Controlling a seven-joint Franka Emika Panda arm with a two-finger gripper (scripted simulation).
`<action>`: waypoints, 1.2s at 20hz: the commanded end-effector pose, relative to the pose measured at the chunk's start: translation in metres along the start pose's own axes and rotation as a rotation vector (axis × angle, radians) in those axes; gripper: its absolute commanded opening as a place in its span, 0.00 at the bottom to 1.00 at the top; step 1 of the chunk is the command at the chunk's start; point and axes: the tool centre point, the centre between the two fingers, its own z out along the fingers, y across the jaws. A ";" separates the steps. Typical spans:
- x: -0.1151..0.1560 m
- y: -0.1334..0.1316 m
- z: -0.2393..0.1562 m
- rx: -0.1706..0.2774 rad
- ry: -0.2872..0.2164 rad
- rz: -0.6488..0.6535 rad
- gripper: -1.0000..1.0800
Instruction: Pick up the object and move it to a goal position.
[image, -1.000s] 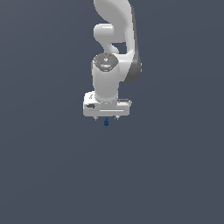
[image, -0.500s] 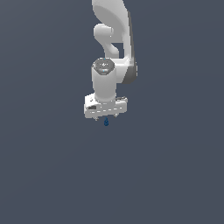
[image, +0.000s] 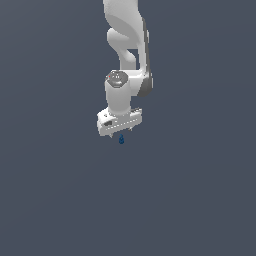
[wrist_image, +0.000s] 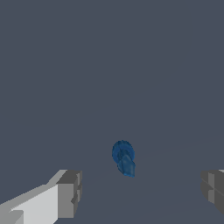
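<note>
Now | gripper (image: 120, 134): fingers spread wide, nothing pinched | object (wrist_image: 124, 158): dark-blue blob between them, untouched, just below

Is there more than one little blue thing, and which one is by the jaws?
Only one: the dark-blue blob, lying between the open jaws of the white gripper, apart from both.

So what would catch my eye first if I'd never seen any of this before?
Probably the white robot arm reaching down from the top of the exterior view against a plain grey background. Next, the tiny dark-blue object just below its gripper; the wrist view shows the grey fingertips spread wide on either side, not touching it.
</note>
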 end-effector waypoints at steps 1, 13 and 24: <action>-0.005 -0.002 0.004 0.001 0.003 -0.032 0.96; -0.012 -0.004 0.012 0.002 0.005 -0.068 0.96; -0.012 -0.005 0.054 0.003 0.006 -0.072 0.96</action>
